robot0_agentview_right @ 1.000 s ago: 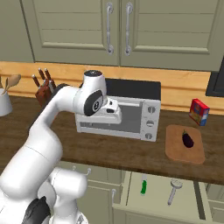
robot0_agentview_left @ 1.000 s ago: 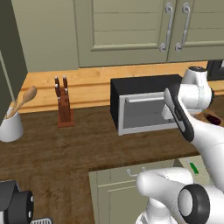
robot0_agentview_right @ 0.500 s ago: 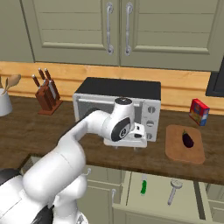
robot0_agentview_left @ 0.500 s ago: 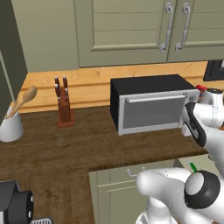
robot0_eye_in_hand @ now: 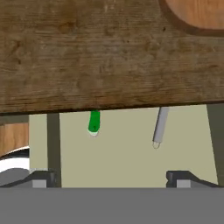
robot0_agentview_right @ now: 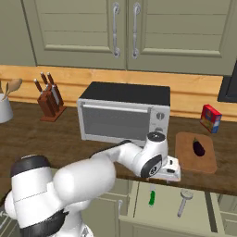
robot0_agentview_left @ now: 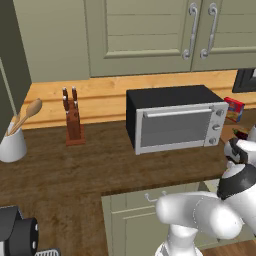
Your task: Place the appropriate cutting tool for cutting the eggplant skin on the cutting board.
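The cutting tool [robot0_agentview_right: 184, 202], a slim light-grey utensil, lies in the open drawer [robot0_agentview_right: 203, 217] below the counter; its handle [robot0_eye_in_hand: 159, 127] pokes out from under the counter's edge. My gripper [robot0_agentview_right: 171, 174] hangs at the counter's front edge just above the drawer, open [robot0_eye_in_hand: 112, 178] and holding nothing. Its finger tips stand wide apart, short of the tool. The eggplant [robot0_agentview_right: 198, 147] lies on the wooden cutting board [robot0_agentview_right: 187, 141], right of my hand. A corner of the board [robot0_eye_in_hand: 197, 17] shows in the hand view.
A small flat green item [robot0_agentview_right: 152, 198] [robot0_eye_in_hand: 94, 122] lies in the drawer left of the tool. A toaster oven [robot0_agentview_right: 122, 113] [robot0_agentview_left: 175, 125] stands behind my arm. A red box [robot0_agentview_right: 210, 118] sits behind the board. Far left are a knife block [robot0_agentview_right: 48, 99] and a white utensil jar [robot0_agentview_left: 12, 145].
My arm has swung from the toaster oven's front to the right and down, bringing the hand to the counter's front edge over the open drawer.
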